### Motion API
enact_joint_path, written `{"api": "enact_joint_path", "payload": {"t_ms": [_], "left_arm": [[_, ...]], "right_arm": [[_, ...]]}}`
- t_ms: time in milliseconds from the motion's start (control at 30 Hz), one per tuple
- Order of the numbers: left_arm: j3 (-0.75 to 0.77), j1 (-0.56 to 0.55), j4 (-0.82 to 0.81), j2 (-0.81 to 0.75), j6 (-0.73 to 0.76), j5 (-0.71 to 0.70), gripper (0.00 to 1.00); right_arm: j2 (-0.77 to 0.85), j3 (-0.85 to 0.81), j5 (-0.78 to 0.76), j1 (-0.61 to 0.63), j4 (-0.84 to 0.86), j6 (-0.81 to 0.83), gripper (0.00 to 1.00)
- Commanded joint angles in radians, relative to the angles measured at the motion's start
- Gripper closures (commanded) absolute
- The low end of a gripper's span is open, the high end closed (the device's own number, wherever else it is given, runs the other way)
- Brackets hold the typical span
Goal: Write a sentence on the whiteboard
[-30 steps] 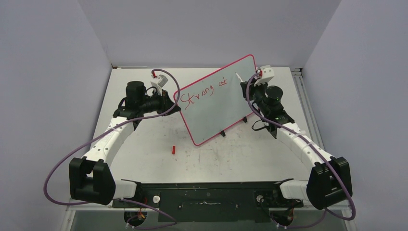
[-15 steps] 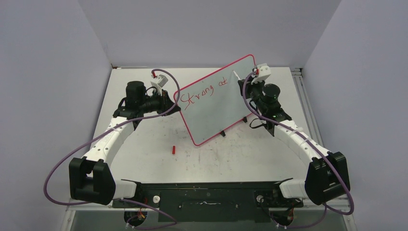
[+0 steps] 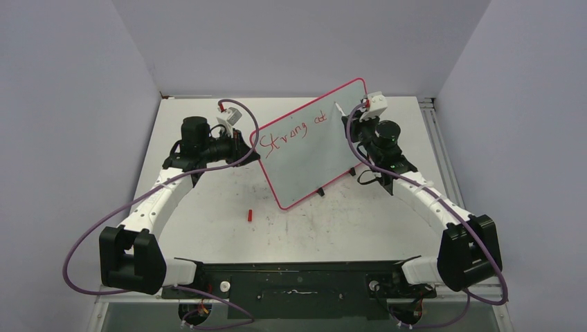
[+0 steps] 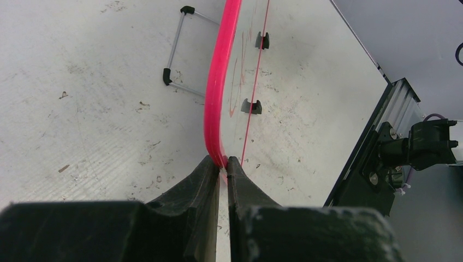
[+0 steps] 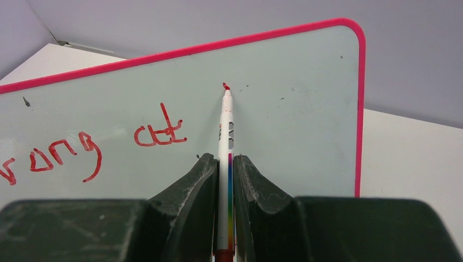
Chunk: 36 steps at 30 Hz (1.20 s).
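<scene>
The whiteboard (image 3: pixel 311 149) stands tilted on the table, with a pink-red rim and black feet. Red lettering (image 3: pixel 287 131) on it reads "Strong at". My left gripper (image 3: pixel 250 140) is shut on the board's left rim (image 4: pixel 214 114). My right gripper (image 3: pixel 354 113) is shut on a white marker (image 5: pixel 225 147) with a rainbow stripe. The marker's red tip touches the board to the right of "at" (image 5: pixel 160 132), beside a tiny red mark (image 5: pixel 225 86).
A small red marker cap (image 3: pixel 249 215) lies on the scuffed tabletop in front of the board. A wire stand (image 4: pixel 177 52) and black feet (image 4: pixel 251 106) show behind the board in the left wrist view. A black rail (image 4: pixel 382 158) runs along the table's edge.
My right gripper has moved a little left along the board with the marker, bringing its tip to the board right of "at". The left arm and the board have not moved.
</scene>
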State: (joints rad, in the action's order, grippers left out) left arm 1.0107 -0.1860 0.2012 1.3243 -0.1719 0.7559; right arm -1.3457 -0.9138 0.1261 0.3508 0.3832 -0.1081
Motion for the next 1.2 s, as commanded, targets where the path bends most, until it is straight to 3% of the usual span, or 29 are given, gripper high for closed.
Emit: {"api": "enact_joint_path", "payload": {"t_ms": [0, 400, 1167], "left_arm": [[0.037, 0.010, -0.019, -0.011, 0.010, 0.031, 1.00], [0.034, 0.010, -0.027, -0.012, 0.004, 0.034, 1.00], [0.033, 0.010, -0.028, -0.009, 0.004, 0.036, 1.00]], "right_arm": [[0.030, 0.023, -0.025, 0.014, 0.024, 0.015, 0.95], [0.076, 0.104, -0.069, 0.038, 0.002, 0.016, 0.95], [0.025, 0.044, -0.123, 0.059, 0.100, 0.018, 0.95]]}}
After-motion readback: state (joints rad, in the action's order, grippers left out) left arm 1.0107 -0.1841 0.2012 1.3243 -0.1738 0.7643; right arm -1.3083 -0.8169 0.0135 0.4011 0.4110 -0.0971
